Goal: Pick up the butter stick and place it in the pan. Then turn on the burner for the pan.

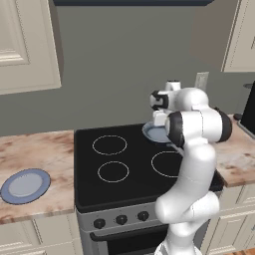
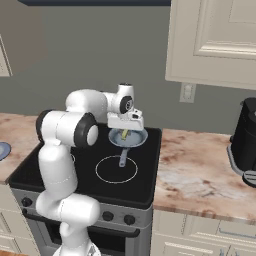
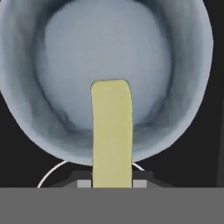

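The butter (image 3: 111,131) is held pinched in the gripper (image 3: 112,183) directly above the pan (image 3: 57,131) on the far right burner, positioned for release into it.

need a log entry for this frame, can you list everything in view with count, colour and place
butter stick: one, pale yellow, between the gripper fingertips, hanging over the pan
pan: one, blue-grey with a thin grey handle, on the stove's back right burner
stove: one, black glass top with white burner rings, dark knobs along the front
plate: one, blue, on the counter left of the stove
counter: marbled tan, on both sides of the stove
dark appliance: one, black, on the counter at far right
wall outlet: one, pale, on the wall right of the stove
upper cabinets: cream, above the counter
gripper: one, above the pan, shut on the butter stick
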You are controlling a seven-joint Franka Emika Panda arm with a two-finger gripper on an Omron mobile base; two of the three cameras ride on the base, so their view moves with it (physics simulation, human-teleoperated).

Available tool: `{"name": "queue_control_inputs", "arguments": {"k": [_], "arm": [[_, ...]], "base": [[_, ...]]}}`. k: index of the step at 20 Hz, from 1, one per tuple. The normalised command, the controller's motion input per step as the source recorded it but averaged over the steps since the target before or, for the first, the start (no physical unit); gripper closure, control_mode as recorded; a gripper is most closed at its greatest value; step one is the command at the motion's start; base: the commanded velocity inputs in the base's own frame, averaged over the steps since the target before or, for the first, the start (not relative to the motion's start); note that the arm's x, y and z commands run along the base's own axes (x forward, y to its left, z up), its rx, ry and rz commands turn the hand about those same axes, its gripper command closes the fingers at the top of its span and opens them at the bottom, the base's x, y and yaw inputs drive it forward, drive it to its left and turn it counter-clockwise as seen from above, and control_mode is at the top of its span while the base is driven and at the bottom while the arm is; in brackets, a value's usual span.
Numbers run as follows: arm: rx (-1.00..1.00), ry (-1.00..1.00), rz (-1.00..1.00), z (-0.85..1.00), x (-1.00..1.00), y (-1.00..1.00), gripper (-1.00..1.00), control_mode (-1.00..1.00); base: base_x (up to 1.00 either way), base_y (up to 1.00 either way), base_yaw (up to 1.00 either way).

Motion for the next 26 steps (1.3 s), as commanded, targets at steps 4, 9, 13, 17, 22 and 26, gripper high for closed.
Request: {"name": "queue_control_inputs", "arguments": {"k": [4, 9, 13, 17, 22, 26], "arm": [[0.0, 0.0, 0.0, -0.3, 0.36, 0.0, 1.0, -1.0], [0.0, 0.0, 0.0, -0.29, 0.33, 0.0, 1.0, -1.0], [0.0, 0.0, 0.0, -0.26, 0.29, 0.0, 1.0, -1.0], [0.0, 0.0, 0.0, -0.29, 0.28, 0.0, 1.0, -1.0], [0.0, 0.0, 0.0, -0.29, 0.29, 0.0, 1.0, -1.0], [0.0, 0.0, 0.0, -0.26, 0.24, 0.0, -1.0, -1.0]], "base": [[0.0, 0.0, 0.0], [0.0, 0.0, 0.0], [0.0, 0.0, 0.0], [0.0, 0.0, 0.0], [0.0, 0.0, 0.0], [0.0, 0.0, 0.0]]}}
